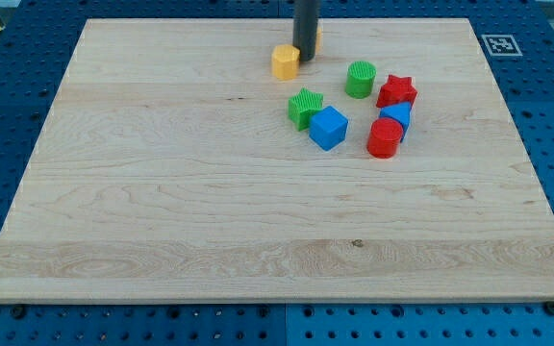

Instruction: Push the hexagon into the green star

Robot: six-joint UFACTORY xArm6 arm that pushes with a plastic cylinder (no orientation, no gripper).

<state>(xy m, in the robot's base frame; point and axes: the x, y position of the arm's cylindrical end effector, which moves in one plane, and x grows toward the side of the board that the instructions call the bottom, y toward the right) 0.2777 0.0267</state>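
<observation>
Yellow hexagon (285, 61) sits near surface (162, 192) top edge, green star (305, 107) just below-right. My tip (304, 58) is set touching hexagon's upper-right, so push wd run well off-line. Tool is plain rod; nothing held.

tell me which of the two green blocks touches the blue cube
The green star: its right edge meets the blue cube. The green cylinder stands apart, nearer the view's top.
</observation>
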